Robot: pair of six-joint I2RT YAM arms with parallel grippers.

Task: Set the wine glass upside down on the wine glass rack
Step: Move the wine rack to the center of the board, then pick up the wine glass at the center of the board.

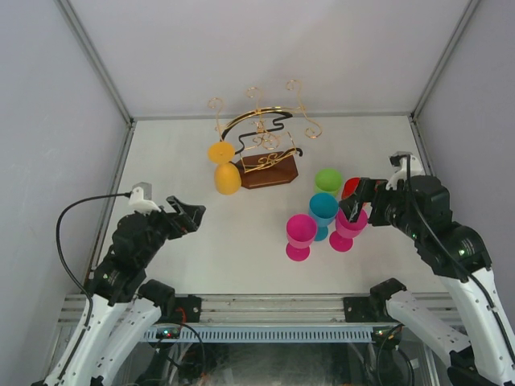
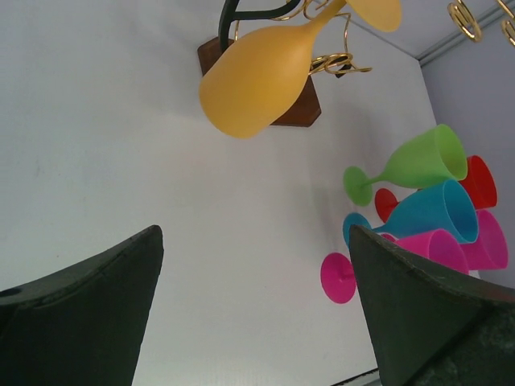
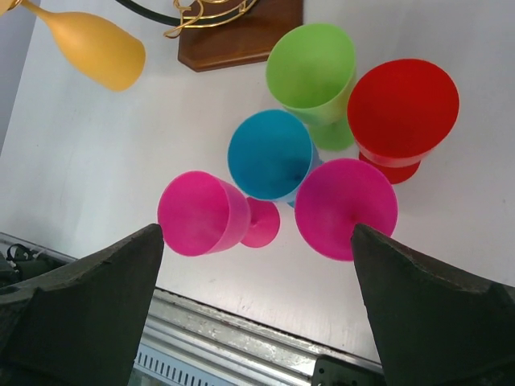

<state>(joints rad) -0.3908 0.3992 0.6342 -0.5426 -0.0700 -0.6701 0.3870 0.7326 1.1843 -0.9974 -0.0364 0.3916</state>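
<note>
Inverted wine glass [image 1: 228, 178] is hanging at wine glass rack [image 1: 270, 170] left edge; left gripper [image 1: 188, 215], right gripper [image 1: 354, 206] jaws being held wide, empty.

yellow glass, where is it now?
Top view: the yellow glass hangs bowl-down from the left side of the wine glass rack, well left of the standing blue glass.

The top edge crops the wine glass rack [image 2: 302, 108].
</note>
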